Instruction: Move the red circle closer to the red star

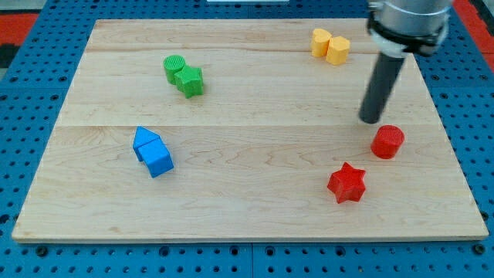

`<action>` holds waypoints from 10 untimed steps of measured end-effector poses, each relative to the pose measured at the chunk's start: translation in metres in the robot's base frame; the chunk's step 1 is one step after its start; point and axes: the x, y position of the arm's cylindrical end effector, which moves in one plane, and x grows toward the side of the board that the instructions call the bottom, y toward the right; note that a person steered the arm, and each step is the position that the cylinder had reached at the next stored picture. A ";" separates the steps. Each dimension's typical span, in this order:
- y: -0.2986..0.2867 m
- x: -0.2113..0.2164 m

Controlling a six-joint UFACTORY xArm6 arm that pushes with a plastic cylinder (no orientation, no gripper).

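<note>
On the blue board with holes (46, 46) lies a big wooden table top (247, 177), and everything else sits on it. The arm has no pincer, just a dark rod (383, 85) that comes down from the view's top right. My tip (371, 120) rests on the wood just up and left of the red circle (387, 142), very near it; whether they touch is hard to tell. The red star (346, 183) sits near the red circle, down and to its left. Far left of the red circle are two blue blocks (152, 151), touching. Up and left of it are two green blocks (184, 76), touching. Above it and a little to the left, near the top edge, are two yellow blocks (330, 45), touching.
</note>
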 end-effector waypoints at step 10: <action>-0.068 0.044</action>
